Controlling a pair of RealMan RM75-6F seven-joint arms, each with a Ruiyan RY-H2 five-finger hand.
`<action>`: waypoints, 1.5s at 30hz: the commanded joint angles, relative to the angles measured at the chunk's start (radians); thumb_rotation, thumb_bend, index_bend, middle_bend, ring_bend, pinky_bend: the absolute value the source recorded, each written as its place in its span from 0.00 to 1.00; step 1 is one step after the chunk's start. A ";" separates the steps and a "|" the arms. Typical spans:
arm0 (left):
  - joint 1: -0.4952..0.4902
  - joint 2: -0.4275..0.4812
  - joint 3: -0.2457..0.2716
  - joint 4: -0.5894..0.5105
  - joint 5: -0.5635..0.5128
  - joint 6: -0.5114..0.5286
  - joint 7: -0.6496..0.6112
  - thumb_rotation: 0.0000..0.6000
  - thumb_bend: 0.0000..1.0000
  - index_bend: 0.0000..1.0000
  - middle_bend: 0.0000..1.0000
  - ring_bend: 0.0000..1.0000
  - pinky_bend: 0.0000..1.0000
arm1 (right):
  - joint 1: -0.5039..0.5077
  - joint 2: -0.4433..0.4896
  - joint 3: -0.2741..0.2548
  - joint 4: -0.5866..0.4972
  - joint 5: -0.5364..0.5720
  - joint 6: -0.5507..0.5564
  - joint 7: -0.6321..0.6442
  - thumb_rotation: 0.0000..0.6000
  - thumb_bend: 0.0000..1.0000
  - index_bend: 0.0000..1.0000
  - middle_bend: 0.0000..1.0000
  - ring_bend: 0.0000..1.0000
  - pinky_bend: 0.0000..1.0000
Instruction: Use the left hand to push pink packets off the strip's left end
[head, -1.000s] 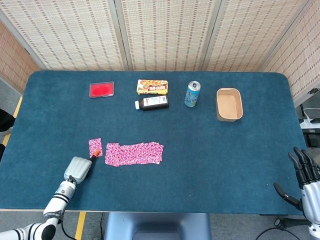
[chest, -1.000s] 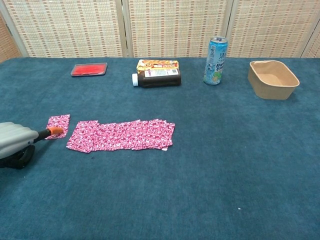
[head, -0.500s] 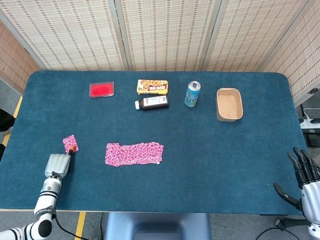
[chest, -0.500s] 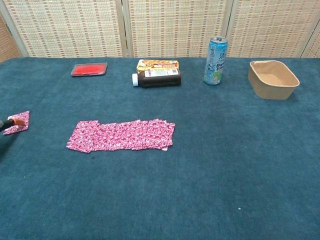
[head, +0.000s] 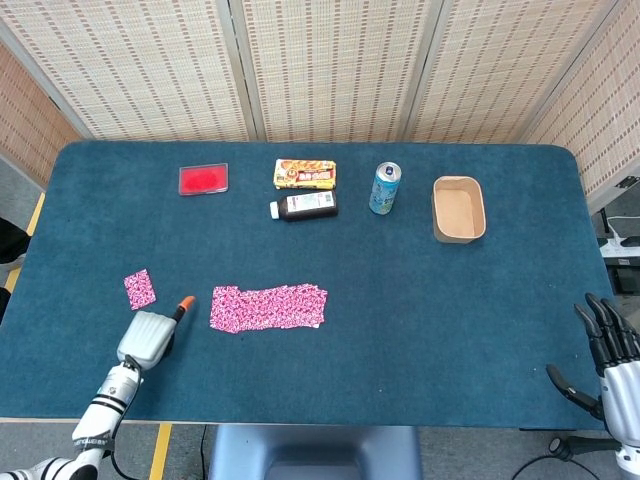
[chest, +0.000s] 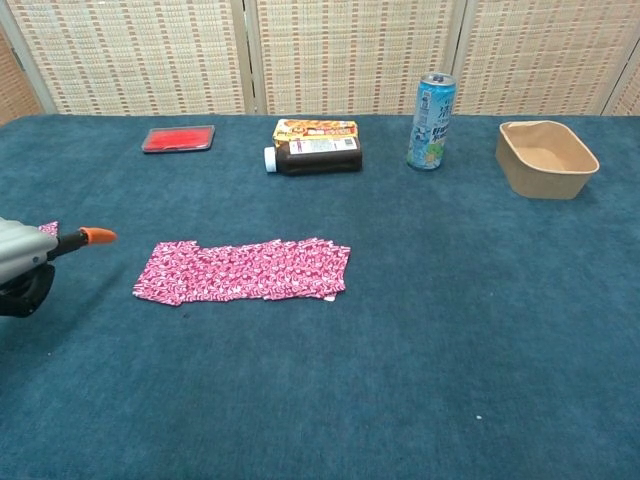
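Note:
A strip of overlapping pink packets (head: 268, 307) (chest: 243, 270) lies flat on the blue table, front left of centre. One loose pink packet (head: 140, 289) lies apart, well to the left of the strip; in the chest view only its corner (chest: 47, 228) shows behind my hand. My left hand (head: 150, 338) (chest: 25, 262) hovers between them, fingers curled in except one extended finger with an orange tip (head: 185, 302) (chest: 98, 236). That tip points at the strip's left end, a short gap away, touching nothing. My right hand (head: 603, 345) rests off the table's front right corner, fingers apart, empty.
Along the back stand a red flat case (head: 203, 179), a yellow snack box (head: 305, 173), a dark bottle on its side (head: 304, 205), a blue can (head: 384, 187) and a brown paper tray (head: 458, 208). The table's left edge is well away from the loose packet.
My left fingertip dragged one packet leftward away from the strip, left it there, and the hand has come back right toward the strip's left end. The right hand has not moved.

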 joint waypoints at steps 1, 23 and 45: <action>-0.012 0.009 0.040 -0.026 0.053 -0.034 -0.031 1.00 0.90 0.00 0.74 0.69 0.64 | 0.000 0.001 0.000 0.000 -0.001 0.002 0.003 1.00 0.15 0.00 0.00 0.00 0.17; -0.038 -0.059 0.036 0.032 -0.006 -0.109 0.031 1.00 0.90 0.00 0.74 0.69 0.64 | 0.002 0.002 0.001 0.000 0.002 -0.004 0.002 1.00 0.15 0.00 0.00 0.00 0.17; -0.032 -0.047 0.034 -0.011 0.035 -0.063 0.033 1.00 0.90 0.00 0.74 0.69 0.64 | 0.004 0.000 0.002 0.002 0.004 -0.007 -0.003 1.00 0.15 0.00 0.00 0.00 0.17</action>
